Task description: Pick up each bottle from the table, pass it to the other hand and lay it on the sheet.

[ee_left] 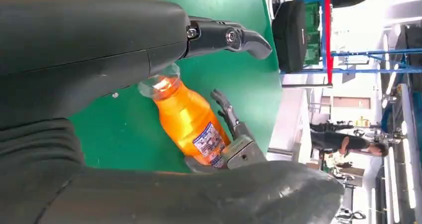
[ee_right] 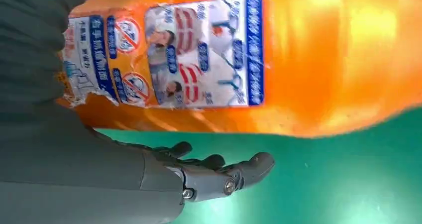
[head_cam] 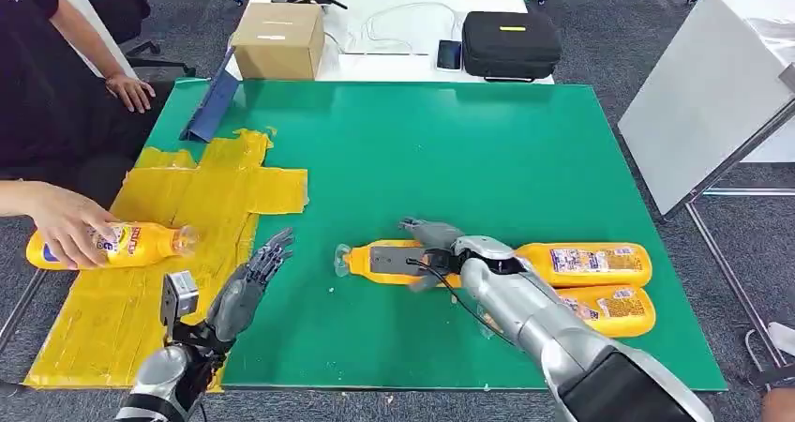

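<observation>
A green table mat (head_cam: 525, 150) is the landmark. Near its front edge lie three orange drink bottles on their sides. The right hand (head_cam: 433, 249) rests over the leftmost bottle (head_cam: 375, 259), its cap pointing toward the yellow sheet (head_cam: 202, 206) at the mat's left edge. From the right wrist view the fingers (ee_right: 219, 170) sit beside the bottle, slightly apart; they have not closed round it. The other two bottles (head_cam: 591, 264) lie just right of the hand. The left hand (head_cam: 248, 286) waits open, fingers spread, at the sheet's border. A person's hand (head_cam: 66, 220) holds a fourth bottle (head_cam: 117, 246) on the sheet. The smooth round bottle may roll or slip from a shallow grip, nudging its neighbours, and the person's hand occupies the drop area.
</observation>
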`<state>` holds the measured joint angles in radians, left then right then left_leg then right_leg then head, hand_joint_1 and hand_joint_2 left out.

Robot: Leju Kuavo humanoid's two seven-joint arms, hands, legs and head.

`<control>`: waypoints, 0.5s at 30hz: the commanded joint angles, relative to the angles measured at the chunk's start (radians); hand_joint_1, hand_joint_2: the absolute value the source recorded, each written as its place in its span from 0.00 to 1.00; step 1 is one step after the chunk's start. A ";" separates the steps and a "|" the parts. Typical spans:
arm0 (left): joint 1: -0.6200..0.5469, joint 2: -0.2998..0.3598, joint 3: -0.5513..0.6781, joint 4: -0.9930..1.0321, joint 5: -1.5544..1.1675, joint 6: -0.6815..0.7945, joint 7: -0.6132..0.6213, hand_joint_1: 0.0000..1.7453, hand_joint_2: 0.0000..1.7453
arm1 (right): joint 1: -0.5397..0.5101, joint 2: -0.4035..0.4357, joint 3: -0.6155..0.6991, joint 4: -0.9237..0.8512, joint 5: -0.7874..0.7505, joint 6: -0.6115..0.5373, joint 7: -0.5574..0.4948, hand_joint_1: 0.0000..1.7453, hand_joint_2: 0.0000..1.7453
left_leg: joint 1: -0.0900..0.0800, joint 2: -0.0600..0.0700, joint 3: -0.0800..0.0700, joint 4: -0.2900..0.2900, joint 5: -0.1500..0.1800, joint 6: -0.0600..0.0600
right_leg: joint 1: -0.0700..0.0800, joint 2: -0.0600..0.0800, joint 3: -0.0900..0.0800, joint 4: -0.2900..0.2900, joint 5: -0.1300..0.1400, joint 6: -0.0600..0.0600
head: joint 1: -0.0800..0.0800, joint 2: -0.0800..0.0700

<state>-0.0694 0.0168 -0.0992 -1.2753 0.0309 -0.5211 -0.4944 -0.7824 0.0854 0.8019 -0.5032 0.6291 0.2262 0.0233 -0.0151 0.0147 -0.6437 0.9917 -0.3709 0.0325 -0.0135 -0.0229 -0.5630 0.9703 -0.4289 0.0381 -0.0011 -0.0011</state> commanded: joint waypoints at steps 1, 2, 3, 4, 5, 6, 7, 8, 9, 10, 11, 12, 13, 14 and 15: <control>0.005 -0.001 0.038 0.021 0.001 -0.004 0.005 0.00 0.00 | -0.043 -0.053 0.095 0.048 0.017 0.026 0.006 0.00 1.00 | 0.002 -0.002 0.002 0.002 -0.002 -0.004 | 0.001 0.001 0.002 0.000 -0.001 -0.002 | 0.000 0.000; 0.017 -0.001 0.046 0.008 0.003 -0.002 0.005 0.00 0.00 | -0.045 -0.062 0.097 0.031 0.016 0.016 0.004 0.00 1.00 | 0.001 -0.001 0.001 0.001 -0.001 -0.003 | 0.001 0.001 0.002 0.000 0.000 -0.001 | 0.000 0.000; 0.020 0.001 0.047 0.008 0.003 -0.002 0.005 0.00 0.00 | -0.049 -0.064 0.095 0.029 0.015 0.015 0.004 0.00 1.00 | 0.002 -0.001 0.002 0.002 -0.002 -0.004 | 0.001 0.003 0.002 0.000 -0.001 -0.002 | 0.000 0.000; 0.028 0.003 0.050 0.006 0.005 -0.002 0.004 0.00 0.00 | -0.058 -0.070 0.093 0.024 0.015 0.014 0.003 0.00 1.00 | 0.001 -0.001 0.001 0.001 -0.001 -0.003 | 0.001 0.001 0.001 0.000 -0.001 -0.001 | 0.000 0.000; 0.028 0.003 0.050 0.006 0.005 -0.002 0.004 0.00 0.00 | -0.058 -0.070 0.093 0.024 0.015 0.014 0.003 0.00 1.00 | 0.002 -0.001 0.001 0.002 -0.002 -0.004 | 0.001 0.003 0.001 0.001 -0.001 -0.002 | 0.000 0.000; 0.036 0.002 0.054 -0.007 0.005 -0.001 0.005 0.00 0.00 | -0.054 -0.078 0.093 0.010 0.012 0.018 0.002 0.00 1.00 | 0.001 -0.001 0.001 0.001 -0.001 -0.003 | 0.000 0.002 0.001 0.001 -0.001 -0.001 | 0.000 0.000; 0.036 0.002 0.054 -0.007 0.005 -0.001 0.005 0.00 0.00 | -0.054 -0.078 0.093 0.010 0.012 0.018 0.002 0.00 1.00 | 0.002 -0.001 0.001 0.002 -0.002 -0.004 | 0.001 0.003 0.001 0.001 -0.001 -0.002 | 0.000 0.000; 0.036 0.002 0.054 -0.007 0.005 -0.001 0.005 0.00 0.00 | -0.054 -0.078 0.093 0.010 0.012 0.018 0.002 0.00 1.00 | 0.001 -0.001 0.000 0.001 -0.001 -0.003 | 0.001 0.002 0.000 0.001 -0.001 -0.001 | 0.000 0.000; 0.038 0.000 0.057 -0.011 0.005 -0.001 0.005 0.00 0.00 | -0.051 -0.081 0.095 -0.002 0.012 0.013 0.002 0.00 1.00 | 0.002 -0.001 0.001 0.002 -0.002 -0.003 | 0.001 0.002 0.001 0.001 -0.001 -0.002 | 0.000 0.000; 0.039 0.001 0.057 -0.011 0.005 -0.001 0.005 0.00 0.00 | -0.052 -0.081 0.095 -0.003 0.012 0.012 0.002 0.00 1.00 | 0.001 -0.001 0.000 0.001 -0.001 -0.002 | 0.001 0.001 0.000 0.001 0.000 -0.001 | 0.000 0.000; 0.051 0.002 0.063 -0.021 0.006 0.000 0.005 0.00 0.00 | -0.054 -0.090 0.088 -0.023 0.005 0.004 0.002 0.00 1.00 | 0.001 -0.001 0.001 0.002 -0.002 -0.003 | 0.001 0.003 0.001 0.001 -0.001 -0.002 | 0.000 0.000; 0.061 0.001 0.071 -0.033 0.010 -0.003 0.005 0.00 0.00 | -0.049 -0.101 0.084 -0.049 -0.001 -0.003 0.005 0.00 1.00 | 0.001 -0.001 0.000 0.001 -0.001 -0.002 | 0.000 0.001 0.000 0.001 -0.001 -0.001 | 0.000 0.000; 0.065 0.001 0.074 -0.037 0.012 -0.005 0.006 0.00 0.00 | -0.049 -0.105 0.082 -0.058 -0.006 0.000 0.008 0.00 1.00 | 0.001 0.000 0.000 0.001 -0.001 -0.002 | 0.000 0.002 0.000 0.000 0.000 -0.001 | 0.000 0.000; 0.069 0.001 0.077 -0.040 0.012 -0.007 0.006 0.00 0.00 | -0.048 -0.110 0.082 -0.069 -0.009 0.005 0.011 0.00 1.00 | 0.001 0.001 0.000 0.002 -0.002 -0.003 | 0.000 0.003 0.000 0.001 -0.001 -0.001 | 0.000 0.000; 0.069 0.001 0.077 -0.040 0.012 -0.007 0.006 0.00 0.00 | -0.048 -0.110 0.082 -0.069 -0.009 0.005 0.011 0.00 1.00 | 0.001 0.000 0.001 0.002 -0.002 -0.003 | 0.001 0.003 0.000 0.002 -0.001 -0.002 | 0.000 0.000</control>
<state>-0.0173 0.0168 -0.0652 -1.2970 0.0397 -0.5207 -0.4944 -0.7980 0.0191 0.8499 -0.5195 0.6367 0.2297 0.0252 -0.0152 0.0148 -0.6441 0.9918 -0.3709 0.0325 -0.0135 -0.0228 -0.5632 0.9704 -0.4288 0.0382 -0.0011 -0.0012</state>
